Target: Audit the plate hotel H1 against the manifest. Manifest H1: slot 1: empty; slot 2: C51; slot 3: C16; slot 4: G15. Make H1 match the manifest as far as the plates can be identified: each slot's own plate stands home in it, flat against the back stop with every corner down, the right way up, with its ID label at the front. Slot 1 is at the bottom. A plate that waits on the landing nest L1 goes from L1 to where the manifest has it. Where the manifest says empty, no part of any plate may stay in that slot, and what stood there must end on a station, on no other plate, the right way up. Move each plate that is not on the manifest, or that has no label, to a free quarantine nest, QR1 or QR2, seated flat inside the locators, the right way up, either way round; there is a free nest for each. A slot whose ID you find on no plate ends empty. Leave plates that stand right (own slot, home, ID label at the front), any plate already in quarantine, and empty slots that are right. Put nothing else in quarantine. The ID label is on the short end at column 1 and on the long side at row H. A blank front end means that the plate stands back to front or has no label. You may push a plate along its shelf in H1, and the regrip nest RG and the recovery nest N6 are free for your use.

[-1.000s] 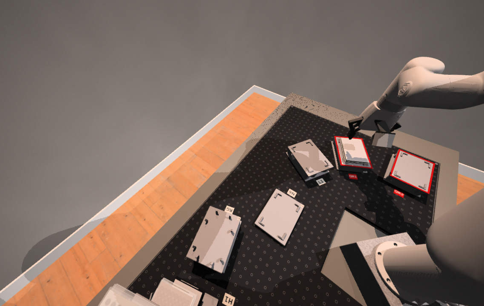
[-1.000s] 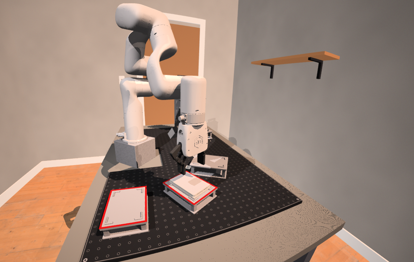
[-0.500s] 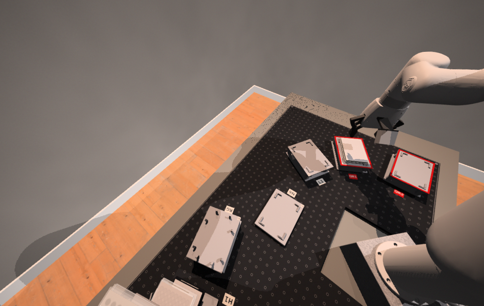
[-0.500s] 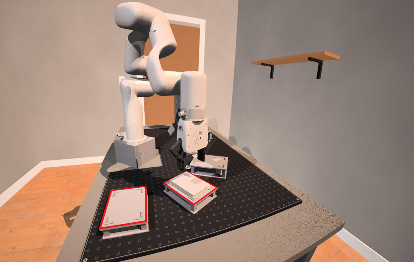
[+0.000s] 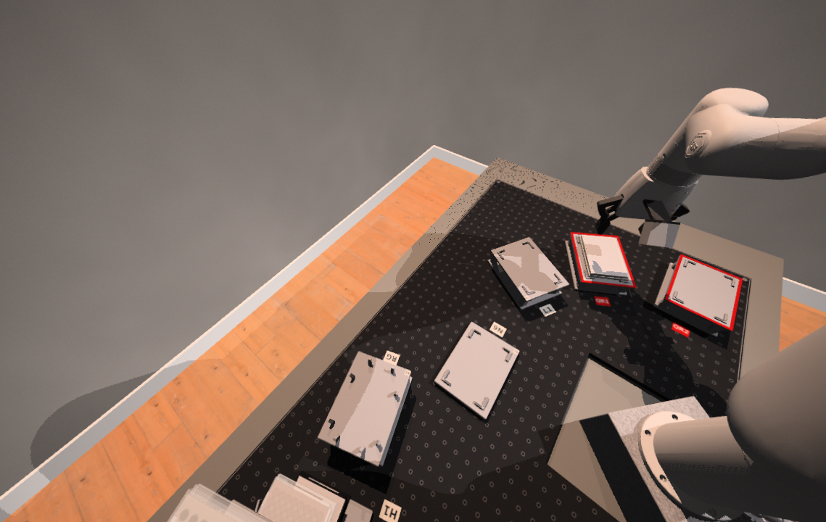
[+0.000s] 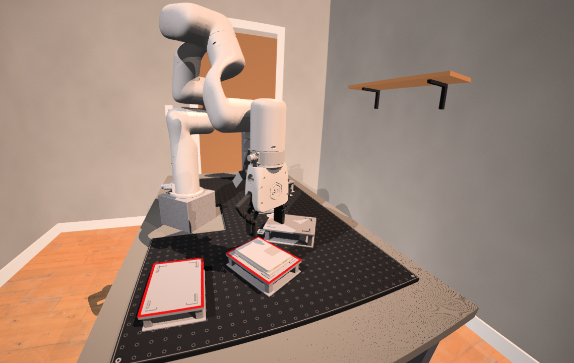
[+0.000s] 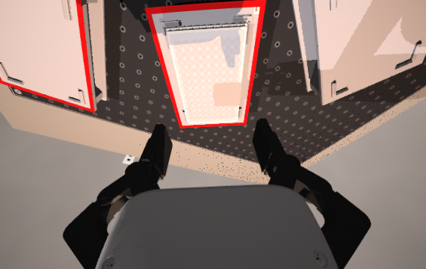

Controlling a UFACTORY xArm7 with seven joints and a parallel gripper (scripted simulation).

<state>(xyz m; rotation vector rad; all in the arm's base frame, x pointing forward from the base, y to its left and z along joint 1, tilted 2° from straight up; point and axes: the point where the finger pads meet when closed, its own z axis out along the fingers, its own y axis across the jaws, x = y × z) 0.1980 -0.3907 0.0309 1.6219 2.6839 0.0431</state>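
Observation:
A pale well plate (image 5: pixel 603 261) (image 6: pixel 264 256) (image 7: pixel 207 71) lies flat inside the red-framed quarantine nest QR1 (image 6: pixel 276 281) (image 7: pixel 167 67). My gripper (image 5: pixel 641 217) (image 6: pixel 264 220) (image 7: pixel 211 131) is open and empty. It hangs a little above the plate's far end, clear of it, near the table's far edge. The second red-framed nest, QR2 (image 5: pixel 704 291) (image 6: pixel 174 284) (image 7: pixel 37 45), is bare. The landing nest L1 (image 5: pixel 528 266) (image 6: pixel 291 224) (image 7: pixel 366 45) beside QR1 is bare too. The hotel H1 (image 5: pixel 299 503) shows only its top at the lower edge of the top view; its slots are hidden.
The recovery nest N6 (image 5: pixel 477 367) and the regrip nest RG (image 5: pixel 367 405) stand bare on the black breadboard between L1 and H1. The arm's base block (image 5: pixel 662 441) (image 6: pixel 185 212) stands at the board's side. The table edge lies just beyond the gripper.

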